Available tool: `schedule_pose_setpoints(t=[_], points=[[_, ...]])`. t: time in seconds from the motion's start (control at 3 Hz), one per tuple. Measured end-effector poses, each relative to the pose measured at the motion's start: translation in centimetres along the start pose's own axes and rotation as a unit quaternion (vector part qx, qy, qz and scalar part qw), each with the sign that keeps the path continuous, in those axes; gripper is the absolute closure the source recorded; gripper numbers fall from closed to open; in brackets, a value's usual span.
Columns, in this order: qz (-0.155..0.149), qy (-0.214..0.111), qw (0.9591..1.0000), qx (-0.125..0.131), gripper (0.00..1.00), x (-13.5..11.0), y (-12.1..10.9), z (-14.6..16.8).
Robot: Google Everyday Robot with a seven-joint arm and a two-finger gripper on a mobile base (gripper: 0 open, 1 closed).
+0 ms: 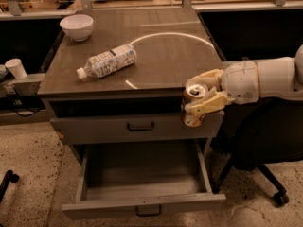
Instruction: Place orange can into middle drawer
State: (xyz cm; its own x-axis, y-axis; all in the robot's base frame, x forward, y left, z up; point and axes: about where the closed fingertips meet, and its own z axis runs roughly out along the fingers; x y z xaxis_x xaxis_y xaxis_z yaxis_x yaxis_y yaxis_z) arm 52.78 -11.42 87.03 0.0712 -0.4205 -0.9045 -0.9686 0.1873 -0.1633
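Orange can [191, 117] sits upright, clamped in the gripper [204, 100], just off the cabinet's [165, 56] near right corner, over the open middle drawer's [142, 205] right wall. I'd shift left, then lower well inside before letting go.

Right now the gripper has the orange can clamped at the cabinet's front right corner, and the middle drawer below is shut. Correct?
No: the camera view shows the middle drawer pulled open, not shut. The gripper does have the orange can clamped at the front right corner of the cabinet.
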Motion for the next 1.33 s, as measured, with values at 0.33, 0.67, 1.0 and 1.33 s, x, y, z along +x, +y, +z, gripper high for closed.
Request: schedule_pose_setpoints(t=[0.33, 0.67, 1.0, 1.33], points=[[0.016, -0.007, 0.9997, -0.014, 1.00, 0.6, 0.2, 0.7], [0.053, -0.014, 0.9982, -0.023, 1.00, 3.8, 0.6, 3.2], [0.082, -0.024, 0.9963, -0.004, 1.00, 9.3, 2.2, 5.9], [0.073, -0.013, 0.9960, 0.050, 1.00, 14.8, 2.7, 8.3]])
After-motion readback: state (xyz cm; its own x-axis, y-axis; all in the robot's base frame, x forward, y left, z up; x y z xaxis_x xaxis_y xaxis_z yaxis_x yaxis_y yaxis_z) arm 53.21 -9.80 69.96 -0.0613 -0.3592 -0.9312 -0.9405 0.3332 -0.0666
